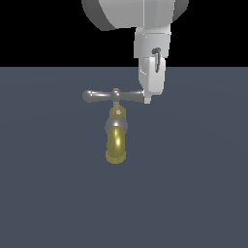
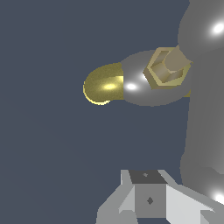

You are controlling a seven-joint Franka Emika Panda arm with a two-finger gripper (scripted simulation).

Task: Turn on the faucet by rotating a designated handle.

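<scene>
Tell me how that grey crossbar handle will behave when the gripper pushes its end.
The handle looks rigid metal, so it probably won't bend. Its glossy, rounded end may let the gripper slip off. Mounted on the faucet's thin stem, it likely pivots.

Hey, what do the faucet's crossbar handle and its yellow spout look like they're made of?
The handle looks like polished grey metal, perhaps steel or chrome: smooth, with bright white highlights on its rounded ends in the wrist view. The spout looks like glossy brass or gold-toned metal, yellow with a soft shine. Both are simulator renders, so this is only how they look.
</scene>
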